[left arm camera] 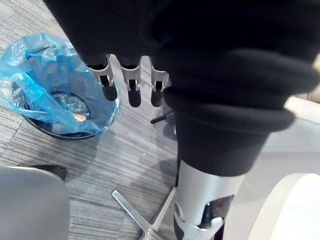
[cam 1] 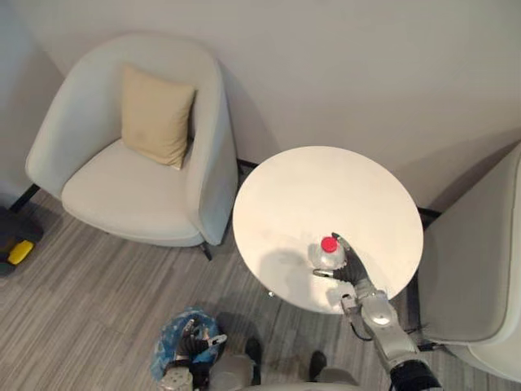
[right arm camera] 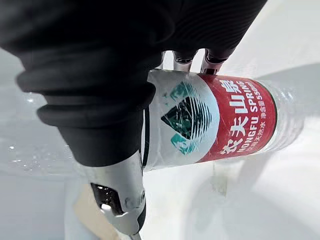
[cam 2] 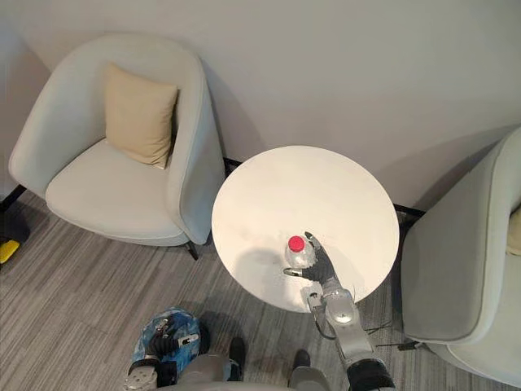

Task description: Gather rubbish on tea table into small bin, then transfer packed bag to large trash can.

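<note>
So the right hand (cam 1: 352, 268) is open round a plastic water bottle (cam 1: 326, 256). In the right wrist view its fingers (right arm camera: 214, 61) are spread beside the bottle's red-and-white label (right arm camera: 215, 120), and the thumb (right arm camera: 118, 199) is on the opposite side. That isn't a proper grip yet. The bottle is upright, with its red cap (cam 1: 329, 243) on top. It stands on the round white tea table (cam 1: 309, 183), in the part nearest the robot and not far from the rim. It's clear plastic, and whether anything's left inside can't be told.

The left hand (cam 1: 194, 345) hangs low, down by the floor. Its fingers (left arm camera: 134, 87) are straight-ish, loose and holding nothing. It sits right over the edge of the small bin (left arm camera: 56, 134), which is lined with a crinkly blue bag (left arm camera: 32, 67). Some crumpled stuff lies at the bottom of the bag.

Further out, a pale armchair (cam 1: 122, 191) with a beige cushion (cam 1: 155, 116) sits to the robot's left of the table. A second pale armchair (cam 1: 476, 277) is on the right. Everything stands on grey striped carpet (cam 1: 81, 301), close to a plain wall (cam 1: 366, 65).
</note>
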`<state>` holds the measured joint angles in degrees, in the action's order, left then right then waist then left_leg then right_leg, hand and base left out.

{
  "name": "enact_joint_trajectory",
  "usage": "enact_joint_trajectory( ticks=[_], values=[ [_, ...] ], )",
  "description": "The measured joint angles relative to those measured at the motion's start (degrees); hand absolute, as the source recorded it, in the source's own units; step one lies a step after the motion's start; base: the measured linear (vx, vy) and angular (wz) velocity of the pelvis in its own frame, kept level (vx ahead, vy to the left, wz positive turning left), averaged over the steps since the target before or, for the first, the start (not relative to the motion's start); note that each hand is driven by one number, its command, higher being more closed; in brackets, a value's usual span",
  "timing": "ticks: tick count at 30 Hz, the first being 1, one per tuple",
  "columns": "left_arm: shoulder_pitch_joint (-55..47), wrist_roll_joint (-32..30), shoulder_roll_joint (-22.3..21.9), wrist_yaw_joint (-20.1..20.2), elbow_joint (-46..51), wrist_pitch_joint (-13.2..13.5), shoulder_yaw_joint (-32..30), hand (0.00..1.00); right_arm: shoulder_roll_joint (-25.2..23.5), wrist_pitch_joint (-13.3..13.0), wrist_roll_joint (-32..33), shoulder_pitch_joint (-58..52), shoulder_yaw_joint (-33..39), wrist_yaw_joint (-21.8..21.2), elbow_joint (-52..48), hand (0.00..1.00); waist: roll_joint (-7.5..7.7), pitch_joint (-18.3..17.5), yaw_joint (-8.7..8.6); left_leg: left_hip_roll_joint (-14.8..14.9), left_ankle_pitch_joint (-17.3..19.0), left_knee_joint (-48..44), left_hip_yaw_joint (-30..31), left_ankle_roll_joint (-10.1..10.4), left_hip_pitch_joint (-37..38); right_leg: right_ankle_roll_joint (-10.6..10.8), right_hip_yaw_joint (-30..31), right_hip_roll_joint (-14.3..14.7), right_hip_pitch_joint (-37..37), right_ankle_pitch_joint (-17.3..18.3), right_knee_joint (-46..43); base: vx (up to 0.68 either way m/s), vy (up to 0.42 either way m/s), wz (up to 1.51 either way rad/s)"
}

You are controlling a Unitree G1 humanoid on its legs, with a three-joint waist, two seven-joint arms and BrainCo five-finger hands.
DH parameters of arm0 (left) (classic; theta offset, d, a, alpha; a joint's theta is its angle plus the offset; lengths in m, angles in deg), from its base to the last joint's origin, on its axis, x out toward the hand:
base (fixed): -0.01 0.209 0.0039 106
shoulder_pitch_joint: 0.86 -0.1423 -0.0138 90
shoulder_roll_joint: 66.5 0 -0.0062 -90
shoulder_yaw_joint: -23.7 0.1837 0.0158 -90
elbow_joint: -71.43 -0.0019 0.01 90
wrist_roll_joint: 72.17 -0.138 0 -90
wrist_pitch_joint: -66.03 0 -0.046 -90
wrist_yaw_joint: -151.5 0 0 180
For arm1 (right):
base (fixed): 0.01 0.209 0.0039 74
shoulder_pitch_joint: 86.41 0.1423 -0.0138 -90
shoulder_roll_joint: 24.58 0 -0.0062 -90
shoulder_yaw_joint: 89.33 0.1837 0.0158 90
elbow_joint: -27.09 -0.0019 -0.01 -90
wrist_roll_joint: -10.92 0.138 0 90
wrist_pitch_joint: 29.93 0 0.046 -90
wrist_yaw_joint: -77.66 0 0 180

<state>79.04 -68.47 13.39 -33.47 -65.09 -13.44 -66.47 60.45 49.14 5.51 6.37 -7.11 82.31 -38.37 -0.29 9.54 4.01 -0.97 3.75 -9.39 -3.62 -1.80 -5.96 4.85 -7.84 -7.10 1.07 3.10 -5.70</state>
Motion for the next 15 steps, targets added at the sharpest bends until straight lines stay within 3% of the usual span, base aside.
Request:
enact_joint_trajectory(
  ticks=[5,9,15],
  values=[
    [-0.01,0.04,0.05,-0.05,0.00,0.00,-0.01,0.00,-0.69,0.08,0.06,6.06,0.11,3.17,4.95,1.00,-0.01,0.00,0.13,-0.95,-1.46,1.72,1.61,-0.31,-0.26,0.13,-1.56,-0.69,-0.01,-0.09,0.48,-0.01,0.008,0.18],
    [-0.03,0.09,0.06,-0.12,0.76,0.02,-0.04,0.00,-1.16,0.15,0.53,7.78,0.13,5.19,5.78,1.00,-0.02,0.01,1.63,-1.31,-1.98,2.91,2.02,-0.38,-0.25,0.30,-2.09,-0.91,-0.37,-0.22,1.17,0.01,0.001,0.07],
    [-0.10,0.07,0.01,-0.20,1.02,-0.04,-0.43,0.00,-1.75,0.09,0.76,6.29,0.49,5.26,-0.31,1.00,-0.04,0.03,1.56,-1.68,-2.08,3.21,3.26,-0.41,-0.17,0.30,-3.30,-1.03,-1.17,-0.20,1.79,0.02,-0.008,0.12]
  ],
)
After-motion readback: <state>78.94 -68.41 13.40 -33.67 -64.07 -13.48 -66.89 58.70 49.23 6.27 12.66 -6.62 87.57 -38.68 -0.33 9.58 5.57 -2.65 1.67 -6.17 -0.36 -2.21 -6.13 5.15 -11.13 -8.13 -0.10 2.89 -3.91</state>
